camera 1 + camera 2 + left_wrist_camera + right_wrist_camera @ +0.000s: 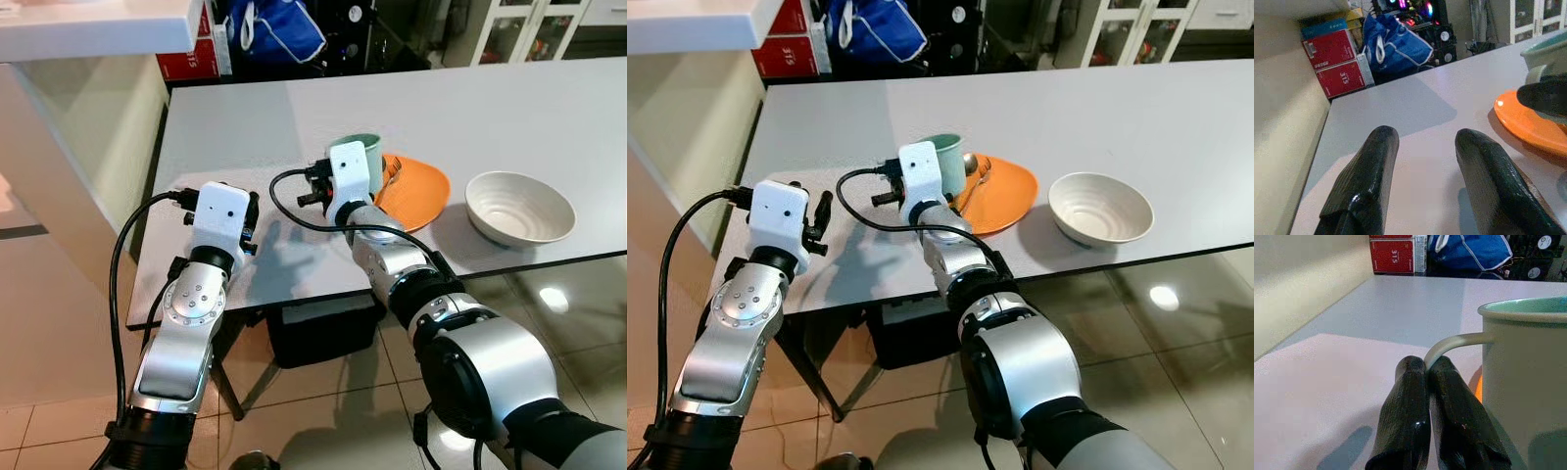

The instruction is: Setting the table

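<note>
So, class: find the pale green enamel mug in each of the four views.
Left eye view: pale green enamel mug mid-table, behind right wrist.
Right eye view: mug centre, beside round orange plate.
Left wrist view: its rim at right edge.
Right wrist view: large at right.
Shared landmark: the plate.

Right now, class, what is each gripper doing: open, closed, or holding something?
Left gripper: open, holding nothing, hovering over the table.
Right gripper: closed on the handle of the green mug.

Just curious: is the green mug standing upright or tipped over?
Upright: the green mug has its rim level on top, and the right claw pinches its handle.
</note>
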`<state>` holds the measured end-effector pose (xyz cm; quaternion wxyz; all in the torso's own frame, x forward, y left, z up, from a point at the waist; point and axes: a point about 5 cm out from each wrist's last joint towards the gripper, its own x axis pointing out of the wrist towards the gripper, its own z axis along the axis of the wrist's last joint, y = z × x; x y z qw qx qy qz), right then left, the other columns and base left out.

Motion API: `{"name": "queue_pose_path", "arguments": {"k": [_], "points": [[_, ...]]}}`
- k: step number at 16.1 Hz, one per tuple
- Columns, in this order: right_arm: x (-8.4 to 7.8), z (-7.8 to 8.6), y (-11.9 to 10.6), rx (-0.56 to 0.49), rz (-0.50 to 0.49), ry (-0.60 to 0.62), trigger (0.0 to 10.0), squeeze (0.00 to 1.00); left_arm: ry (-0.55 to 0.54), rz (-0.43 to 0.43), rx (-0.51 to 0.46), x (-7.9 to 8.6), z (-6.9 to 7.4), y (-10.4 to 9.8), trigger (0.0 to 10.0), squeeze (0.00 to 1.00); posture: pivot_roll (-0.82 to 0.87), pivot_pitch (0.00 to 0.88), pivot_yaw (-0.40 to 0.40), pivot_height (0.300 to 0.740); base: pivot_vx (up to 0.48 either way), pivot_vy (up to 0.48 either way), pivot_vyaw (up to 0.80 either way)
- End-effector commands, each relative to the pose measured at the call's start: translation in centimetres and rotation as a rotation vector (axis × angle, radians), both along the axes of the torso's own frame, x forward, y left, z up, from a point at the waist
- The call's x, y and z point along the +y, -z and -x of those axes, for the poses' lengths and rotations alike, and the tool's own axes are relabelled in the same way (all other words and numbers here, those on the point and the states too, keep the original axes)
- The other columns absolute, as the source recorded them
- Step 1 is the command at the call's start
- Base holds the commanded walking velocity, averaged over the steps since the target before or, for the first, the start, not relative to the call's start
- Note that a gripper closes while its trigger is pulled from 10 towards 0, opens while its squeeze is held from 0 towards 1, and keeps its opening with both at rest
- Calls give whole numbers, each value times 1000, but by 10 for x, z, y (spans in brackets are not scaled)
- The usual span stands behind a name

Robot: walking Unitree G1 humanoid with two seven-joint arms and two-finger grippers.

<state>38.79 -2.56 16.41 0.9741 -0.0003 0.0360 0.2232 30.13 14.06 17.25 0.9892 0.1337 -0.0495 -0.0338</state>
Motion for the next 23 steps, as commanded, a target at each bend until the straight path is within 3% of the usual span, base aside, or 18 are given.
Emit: {"name": "queue_pose_path", "arguments": {"k": [1,5,8,11,15,19,23], "points": [[2,-1,-6,-21,13,-9,10000,0,-27,14,-7,5,2,-3,10000,0,270,48,-1,740,0,480,0],[8,-2,-22,-117,3,-48,10000,0,-17,22,-3,1,3,-3,10000,0,261,50,-4,740,0,480,0],[10,-3,-26,-126,3,-62,10000,0,-3,16,0,-3,2,-3,10000,0,261,50,-4,740,0,475,0],[7,-3,-23,-121,9,-48,10000,0,26,-60,15,-8,0,-2,10000,0,241,49,5,740,457,0,0],[8,-2,-22,-125,18,-49,10000,0,39,-61,32,-10,0,1,10000,0,234,46,11,740,345,-330,0],[2,-5,-19,-48,-72,11,10000,0,19,-34,18,-7,1,-1,10000,0,239,45,11,740,83,0,0],[-10,-6,-3,35,-35,103,10000,0,1,-37,22,-3,6,1,10000,0,266,56,15,740,0,0,0]]}}
